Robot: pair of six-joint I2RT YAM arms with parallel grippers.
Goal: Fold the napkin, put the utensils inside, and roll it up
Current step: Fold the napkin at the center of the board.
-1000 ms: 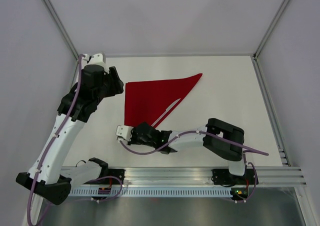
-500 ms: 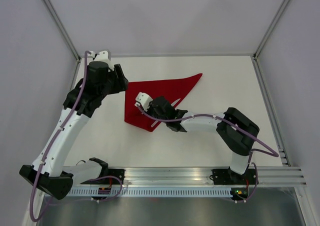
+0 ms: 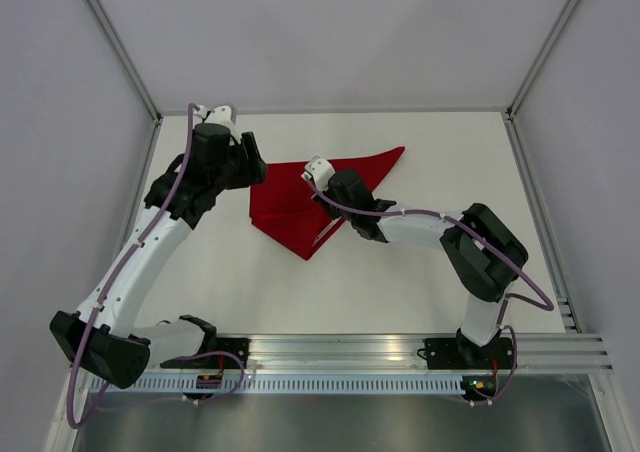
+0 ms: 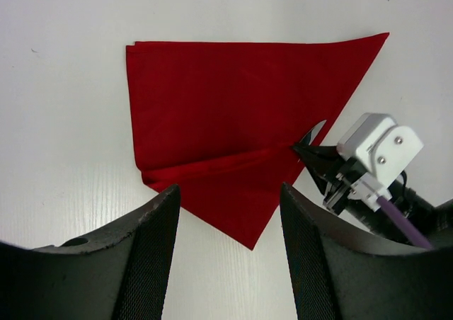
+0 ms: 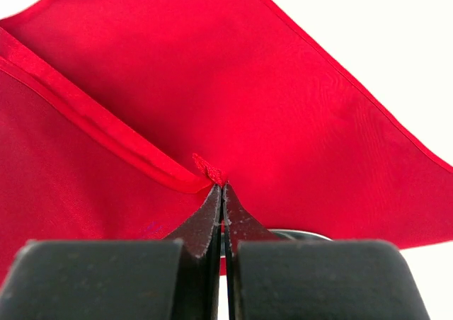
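R gripper (image 5: 221,190) hauled 1 napkin (image 4: 212,100) corner farther, pinching it; L gripper (image 4: 228,201) wide, empty; 1 utensil (image 4: 316,129) shows.

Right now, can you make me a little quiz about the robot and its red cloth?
1. True or false: the right gripper is shut on the napkin.
2. Pick one. The left gripper is: A) open, holding nothing; B) shut on the napkin; C) holding a spoon.
3. Fill in: the napkin's colour is ____.

Key: 1 true; 2 A; 3 red.
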